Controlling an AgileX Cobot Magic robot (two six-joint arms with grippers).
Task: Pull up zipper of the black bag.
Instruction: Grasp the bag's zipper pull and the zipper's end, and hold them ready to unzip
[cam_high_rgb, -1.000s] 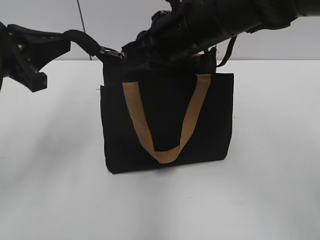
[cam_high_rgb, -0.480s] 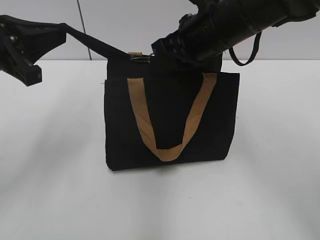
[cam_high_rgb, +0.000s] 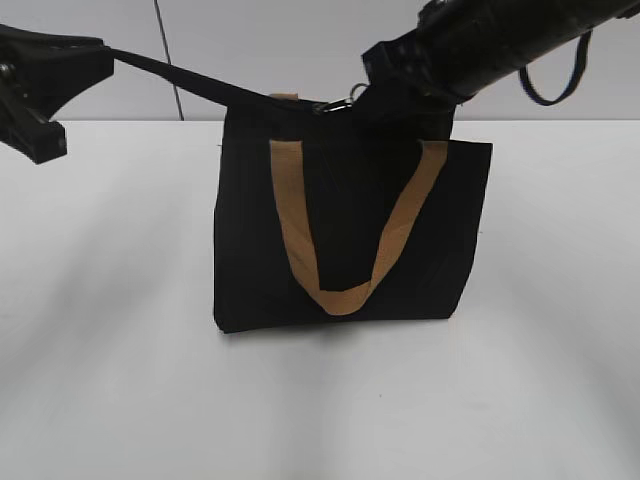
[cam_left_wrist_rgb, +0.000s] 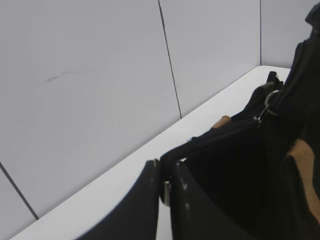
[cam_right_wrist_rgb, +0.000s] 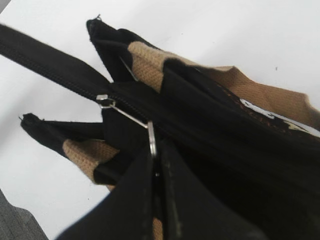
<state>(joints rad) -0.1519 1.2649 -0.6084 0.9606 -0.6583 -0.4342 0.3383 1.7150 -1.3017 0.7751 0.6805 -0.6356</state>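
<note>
The black bag (cam_high_rgb: 350, 240) stands upright on the white table, a tan handle (cam_high_rgb: 340, 295) hanging down its front. My left gripper (cam_high_rgb: 98, 55) is shut on the black tail of the zipper tape (cam_left_wrist_rgb: 210, 140) and holds it taut, up and to the left of the bag. In the left wrist view its jaws (cam_left_wrist_rgb: 165, 177) pinch that fabric end. My right gripper (cam_high_rgb: 372, 92) is above the bag's top edge, shut on the silvery pull tab (cam_high_rgb: 347, 103). The right wrist view shows the jaws (cam_right_wrist_rgb: 156, 150) clamped on the ring, with the zipper (cam_right_wrist_rgb: 55, 67) running up-left from the slider (cam_right_wrist_rgb: 103, 100).
The white table (cam_high_rgb: 110, 330) spreads round the bag. A pale wall with a dark vertical seam (cam_high_rgb: 165, 60) stands behind it. A black cable loop (cam_high_rgb: 550, 85) hangs from the right arm above the bag's right side.
My right gripper has moved right along the bag's top with the pull tab. My left gripper has moved left and up, stretching the tape tail straight. The bag has shifted slightly right.
</note>
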